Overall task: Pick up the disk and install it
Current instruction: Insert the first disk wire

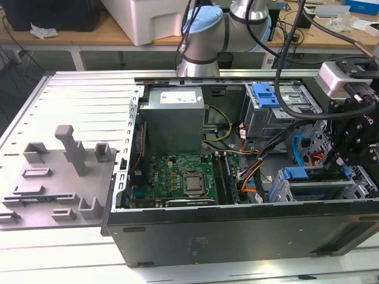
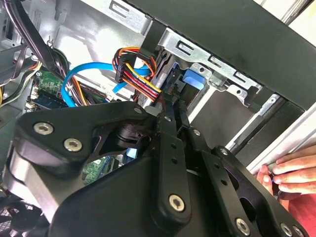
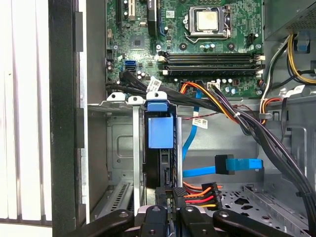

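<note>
Pincer point(image 3: 170, 207) apparently closed on disk point(image 3: 160, 148) edge in bay.

Even, bright overhead room light fills the open grey metal computer case point(image 1: 237, 236) in the exterior view, leaving soft shadows inside. In the second wrist view the black gripper linkage point(image 2: 168, 163) sits near, large and slightly soft.

Cluttered wooden workbench point(image 1: 71, 36), perhaps a lab.
</note>
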Robot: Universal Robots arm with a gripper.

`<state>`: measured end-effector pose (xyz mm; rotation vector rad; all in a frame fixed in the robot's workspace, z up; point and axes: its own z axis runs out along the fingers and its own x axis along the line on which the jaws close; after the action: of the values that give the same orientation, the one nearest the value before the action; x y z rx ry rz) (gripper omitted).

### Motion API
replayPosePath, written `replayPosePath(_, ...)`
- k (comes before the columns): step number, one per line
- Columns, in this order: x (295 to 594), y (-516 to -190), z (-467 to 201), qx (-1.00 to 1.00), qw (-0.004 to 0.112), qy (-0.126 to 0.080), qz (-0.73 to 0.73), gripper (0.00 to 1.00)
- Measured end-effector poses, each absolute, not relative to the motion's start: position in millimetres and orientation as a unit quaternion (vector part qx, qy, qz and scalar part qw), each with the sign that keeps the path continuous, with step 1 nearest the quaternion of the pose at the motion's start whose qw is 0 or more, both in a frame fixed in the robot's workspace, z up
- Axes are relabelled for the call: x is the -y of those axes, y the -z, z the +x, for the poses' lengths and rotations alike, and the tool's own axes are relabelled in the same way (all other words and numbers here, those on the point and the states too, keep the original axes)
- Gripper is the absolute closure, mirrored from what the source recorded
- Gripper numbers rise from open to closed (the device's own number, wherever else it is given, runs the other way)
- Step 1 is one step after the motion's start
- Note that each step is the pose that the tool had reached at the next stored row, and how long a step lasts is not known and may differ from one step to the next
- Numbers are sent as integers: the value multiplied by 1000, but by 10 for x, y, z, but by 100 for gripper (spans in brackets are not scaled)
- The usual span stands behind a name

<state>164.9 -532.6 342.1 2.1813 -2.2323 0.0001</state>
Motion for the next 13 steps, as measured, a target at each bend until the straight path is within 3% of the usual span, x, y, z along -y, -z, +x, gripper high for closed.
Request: replayPosePath(13,5326,-3459,1648,715,10,0,699,84)
